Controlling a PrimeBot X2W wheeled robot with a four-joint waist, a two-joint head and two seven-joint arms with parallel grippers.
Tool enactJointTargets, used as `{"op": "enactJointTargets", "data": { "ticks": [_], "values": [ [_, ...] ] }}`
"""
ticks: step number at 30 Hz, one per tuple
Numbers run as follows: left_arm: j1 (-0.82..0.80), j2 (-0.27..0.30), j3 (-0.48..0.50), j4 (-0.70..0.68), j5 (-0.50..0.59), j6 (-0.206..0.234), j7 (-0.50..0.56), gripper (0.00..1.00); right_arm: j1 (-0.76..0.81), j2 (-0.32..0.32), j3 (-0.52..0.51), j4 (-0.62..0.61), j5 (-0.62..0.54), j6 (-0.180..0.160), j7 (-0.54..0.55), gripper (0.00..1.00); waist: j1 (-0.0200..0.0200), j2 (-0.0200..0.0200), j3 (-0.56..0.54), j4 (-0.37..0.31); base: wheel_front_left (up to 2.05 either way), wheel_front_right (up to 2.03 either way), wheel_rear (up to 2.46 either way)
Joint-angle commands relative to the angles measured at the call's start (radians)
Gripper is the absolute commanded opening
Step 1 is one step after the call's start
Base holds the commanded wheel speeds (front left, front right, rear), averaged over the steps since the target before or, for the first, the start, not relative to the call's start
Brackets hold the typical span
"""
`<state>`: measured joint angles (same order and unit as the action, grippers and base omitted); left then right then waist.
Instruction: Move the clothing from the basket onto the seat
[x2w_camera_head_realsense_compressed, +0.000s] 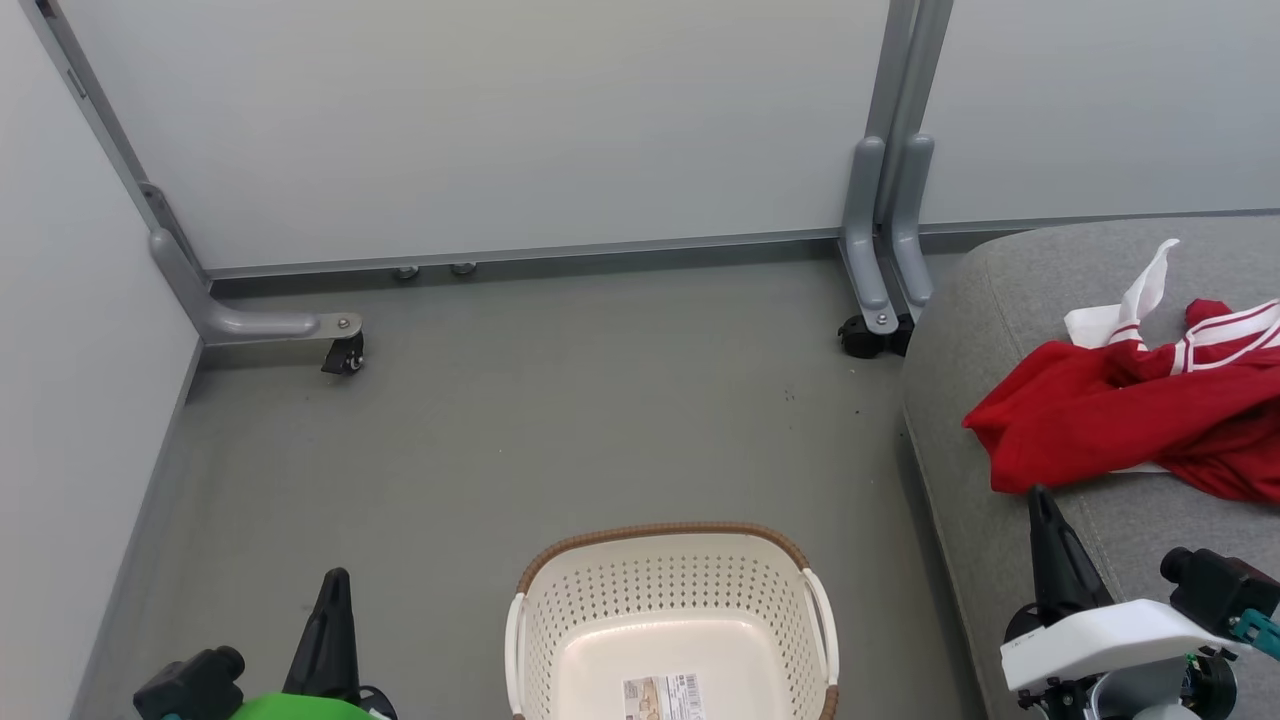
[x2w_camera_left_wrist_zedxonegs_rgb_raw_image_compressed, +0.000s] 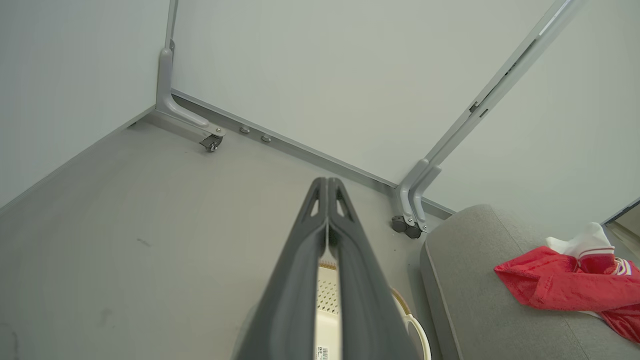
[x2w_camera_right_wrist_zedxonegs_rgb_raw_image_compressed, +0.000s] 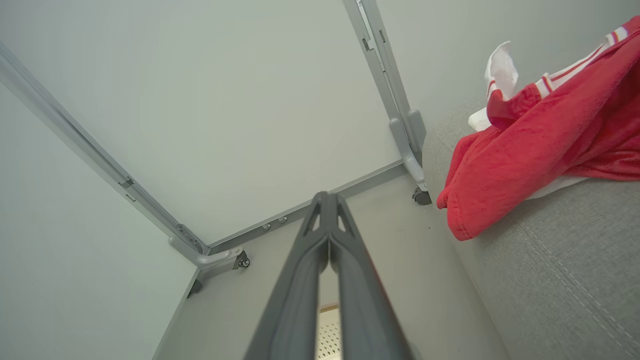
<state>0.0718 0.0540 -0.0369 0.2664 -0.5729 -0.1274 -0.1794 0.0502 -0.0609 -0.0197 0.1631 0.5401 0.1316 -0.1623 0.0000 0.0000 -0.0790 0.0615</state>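
Clothing (x2w_camera_head_realsense_compressed: 1130, 420) lies heaped on seat (x2w_camera_head_realsense_compressed: 1000, 330), long axis crosswise, just ahead and right of right jaws. Right jaws nearer; left jaws well apart. Both pairs pressed together, holding nothing. Basket (x2w_camera_head_realsense_compressed: 662, 530) on floor (x2w_camera_head_realsense_compressed: 500, 420) between them, bare inside bar a label (x2w_camera_head_realsense_compressed: 662, 697). Judgement: transfer looks complete, nothing to pick.

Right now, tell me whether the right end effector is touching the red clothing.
Apart. The right wrist view shows open floor between the right end effector and the red clothing lying on the grey seat.
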Motion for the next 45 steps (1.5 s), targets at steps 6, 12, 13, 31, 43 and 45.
{"op": "enactJointTargets", "data": {
  "ticks": [6, 12, 13, 31, 43, 45],
  "values": [
    [-0.049, 0.013, 0.014, -0.013, -0.122, -0.001, 0.027, 0.0, -0.044, -0.003, -0.013, -0.002, 0.121, 0.0, 0.029, 0.0, 0.0, 0.0, 0.005, -0.004, 0.0, 0.0, 0.0],
    [-0.062, 0.015, 0.022, -0.016, -0.209, -0.002, 0.047, 0.0, -0.056, -0.002, -0.02, 0.005, 0.207, 0.0, 0.051, 0.0, 0.0, 0.0, 0.01, -0.007, 0.0, 0.0, 0.0],
    [-0.064, 0.016, 0.023, -0.016, -0.222, -0.002, 0.05, 0.0, -0.058, -0.001, -0.021, 0.006, 0.219, 0.0, 0.054, 0.0, 0.0, 0.0, 0.011, -0.008, 0.0, 0.0, 0.0],
    [-0.096, 0.019, 0.048, -0.02, -0.447, -0.003, 0.107, 0.0, -0.088, 0.002, -0.042, 0.026, 0.446, -0.001, 0.114, 0.0, 0.0, 0.0, 0.025, -0.018, 0.0, 0.0, 0.0],
    [-0.116, 0.019, 0.063, -0.022, -0.58, -0.003, 0.141, 0.0, -0.105, 0.003, -0.053, 0.037, 0.579, 0.0, 0.149, 0.0, 0.0, 0.0, 0.034, -0.026, 0.0, 0.0, 0.0],
    [-0.119, 0.019, 0.065, -0.022, -0.599, -0.003, 0.147, 0.0, -0.107, 0.003, -0.055, 0.039, 0.6, 0.0, 0.155, 0.0, 0.0, 0.0, 0.036, -0.027, 0.0, 0.0, 0.0]
  ]
}}
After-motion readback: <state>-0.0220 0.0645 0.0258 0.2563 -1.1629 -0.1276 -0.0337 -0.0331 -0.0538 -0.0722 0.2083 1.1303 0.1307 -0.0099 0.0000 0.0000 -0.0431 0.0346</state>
